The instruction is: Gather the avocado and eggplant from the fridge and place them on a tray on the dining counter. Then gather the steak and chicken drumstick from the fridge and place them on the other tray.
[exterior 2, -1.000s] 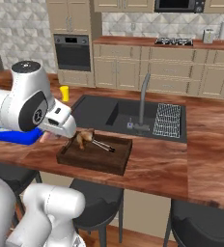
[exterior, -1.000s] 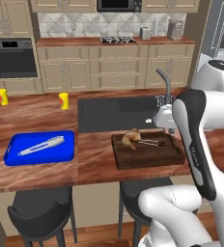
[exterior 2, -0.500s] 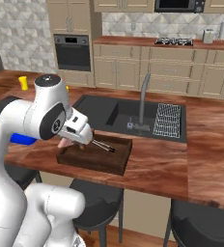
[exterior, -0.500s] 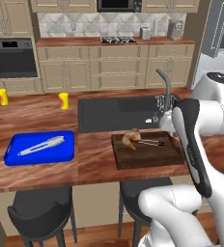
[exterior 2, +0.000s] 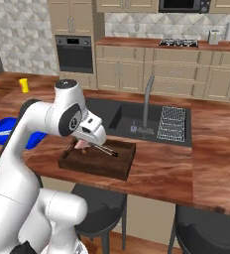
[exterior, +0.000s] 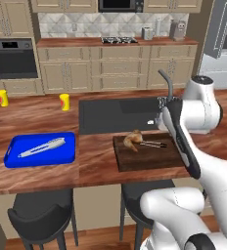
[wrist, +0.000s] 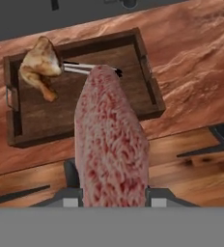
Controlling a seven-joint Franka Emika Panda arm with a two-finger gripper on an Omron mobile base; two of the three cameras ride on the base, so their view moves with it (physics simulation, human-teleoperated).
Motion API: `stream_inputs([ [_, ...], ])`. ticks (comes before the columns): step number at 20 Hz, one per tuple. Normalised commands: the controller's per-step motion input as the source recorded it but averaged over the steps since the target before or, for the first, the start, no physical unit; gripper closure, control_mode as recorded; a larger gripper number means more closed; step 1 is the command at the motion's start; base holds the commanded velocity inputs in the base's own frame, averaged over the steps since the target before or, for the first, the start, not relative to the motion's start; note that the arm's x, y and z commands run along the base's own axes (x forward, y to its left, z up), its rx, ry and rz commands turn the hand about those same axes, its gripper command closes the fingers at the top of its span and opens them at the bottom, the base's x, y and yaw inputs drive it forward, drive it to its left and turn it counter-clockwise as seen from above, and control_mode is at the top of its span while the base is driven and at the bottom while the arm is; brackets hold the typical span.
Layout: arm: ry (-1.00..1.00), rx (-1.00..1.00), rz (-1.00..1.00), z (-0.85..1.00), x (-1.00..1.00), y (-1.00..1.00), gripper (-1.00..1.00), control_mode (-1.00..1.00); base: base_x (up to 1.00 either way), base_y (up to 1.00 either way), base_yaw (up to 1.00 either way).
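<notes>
The arm has swung further right since a second ago, and the gripper now hangs over the wooden tray.
A long slab of steak, red and white-marbled with a pebbly surface, is clamped between the jaws, hanging above the tray's near edge. The golden, knobbly chicken drumstick lies in the dark rectangular tray beside thin metal tongs. A glossy blue tray sits well apart on the reddish wood-grain counter, near the black sink and beige cabinets.
</notes>
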Motion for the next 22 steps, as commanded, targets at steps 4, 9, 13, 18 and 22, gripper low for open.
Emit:
stream_inputs([
  [4, 0.13, 0.0, -0.01, -0.56, 0.7, -0.01, 1.0, -1.0, 0.0, 0.0, 0.0],
  [9, 0.09, 0.0, 0.0, -0.51, 0.47, -0.05, 1.0, -1.0, 0.0, 0.0, 0.0],
  [13, 0.01, 0.0, 0.0, -0.46, 0.33, -0.03, 1.0, -1.0, 0.0, 0.0, 0.0],
  [18, -0.04, 0.0, 0.0, -0.46, 0.26, 0.0, 1.0, -1.0, 0.0, 0.0, 0.0],
  [22, -0.01, 0.0, 0.0, -0.38, 0.31, 0.0, 1.0, -1.0, 0.0, 0.0, 0.0],
])
